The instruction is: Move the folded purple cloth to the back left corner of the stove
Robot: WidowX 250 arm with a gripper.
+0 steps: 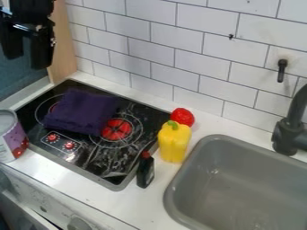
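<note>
White tiled wall (150, 49) | gripper (27, 58) at 10 o'clock, its 2 fingers apart, seemingly empty | folded purple cloth (84, 110) at 9 o'clock on black cooktop (108, 157); likely light, soft, floppy, best pinched at a raised fold | can (10, 137) at 9 o'clock, near cooktop's edge | yellow bell pepper (174, 146) at 5 o'clock

A gray sink (240, 188) fills the lower right, a black faucet (291, 130) beside it. Right of center, a yellow pepper (174, 146) stands near a small dark bottle (145, 172).
</note>
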